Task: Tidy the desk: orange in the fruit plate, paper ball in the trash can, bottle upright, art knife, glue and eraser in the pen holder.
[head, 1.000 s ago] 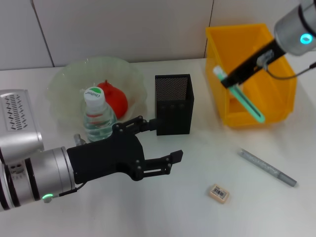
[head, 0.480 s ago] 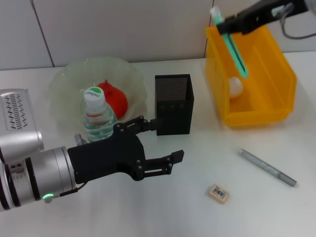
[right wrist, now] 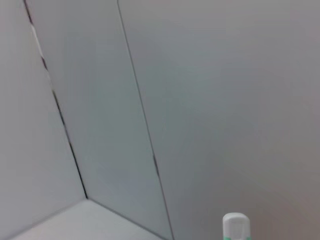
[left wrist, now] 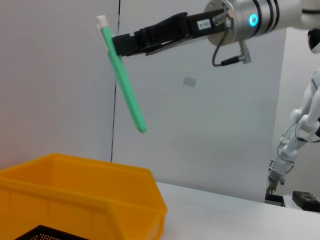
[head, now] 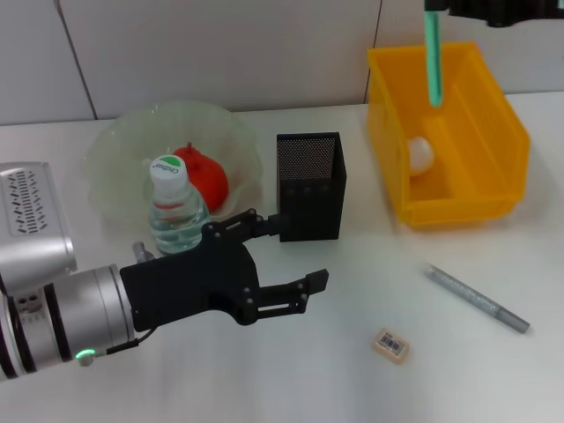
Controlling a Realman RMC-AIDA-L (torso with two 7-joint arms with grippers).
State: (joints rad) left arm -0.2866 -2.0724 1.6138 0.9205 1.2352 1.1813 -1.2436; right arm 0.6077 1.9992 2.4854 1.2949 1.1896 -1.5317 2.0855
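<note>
Done so far, by my read: orange point(head: 204, 176) in fruit plate point(head: 115, 141), paper ball point(head: 420, 152) in trash can point(head: 493, 150), bottle point(head: 175, 207) upright. R hand point(left wrist: 116, 44) is holding green glue stick point(head: 432, 57) clamped above trash can, w/ pen holder point(head: 310, 187) mid-worktop. L hand point(head: 286, 256) is hovering open, empty. Art knife point(head: 478, 300), eraser point(head: 390, 345) near front-right edge, pending.

Readable markings, as I see them from my head camera. The white cap of the bottle point(head: 177, 204) carries a green mark with lettering too small for me to make out. The eraser point(head: 390, 344) bears a white label printed with a barcode; its digits cannot be read. In the left wrist view, a small white tag on my right arm point(left wrist: 220, 22) shows dark print that stays illegible. No other text, brand or number can be read.
</note>
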